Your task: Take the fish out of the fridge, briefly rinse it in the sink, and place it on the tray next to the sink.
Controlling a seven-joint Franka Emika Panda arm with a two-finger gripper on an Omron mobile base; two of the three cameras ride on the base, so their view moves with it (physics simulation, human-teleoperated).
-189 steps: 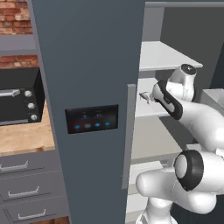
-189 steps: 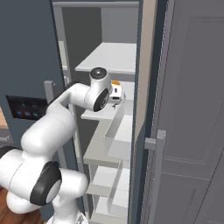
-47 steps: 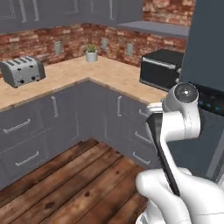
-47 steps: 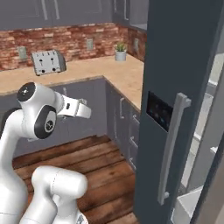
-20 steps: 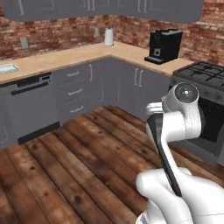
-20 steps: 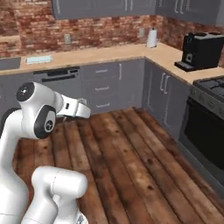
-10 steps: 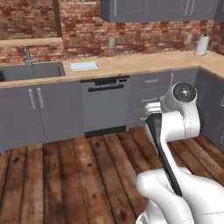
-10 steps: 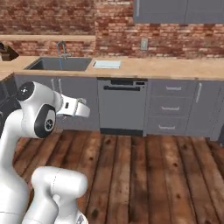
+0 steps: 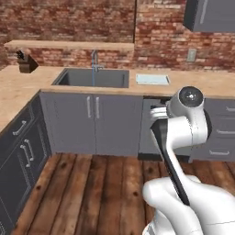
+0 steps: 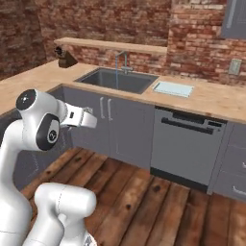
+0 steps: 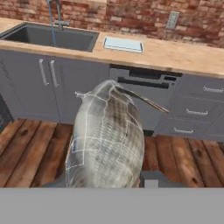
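A silvery grey scaled fish (image 11: 107, 140) fills the middle of the hand view, and my gripper (image 11: 105, 181) is shut on it, with one dark fingertip (image 11: 153, 178) showing at its right side. The hand (image 10: 82, 117) is held out in front of the arm, over the floor and well short of the counter. Ahead, the dark grey sink (image 9: 92, 78) (image 10: 115, 79) (image 11: 48, 37) is set in the wooden counter with its slim tap (image 9: 94, 59) at the back. The pale blue-grey tray (image 9: 153, 79) (image 10: 173, 89) (image 11: 123, 44) lies just right of the sink. The fridge is out of view.
Grey cabinet doors (image 9: 92, 121) stand under the sink, with a dishwasher (image 10: 185, 144) to their right and drawers (image 11: 199, 109) beyond it. A knife block (image 9: 25, 62) stands at the counter's left end. Wooden floor (image 9: 92, 193) lies between me and the counter.
The whole scene has shifted with the base: the sink and tray now stand nearer and more centred. The arm's pose and the fish in the gripper are unchanged.
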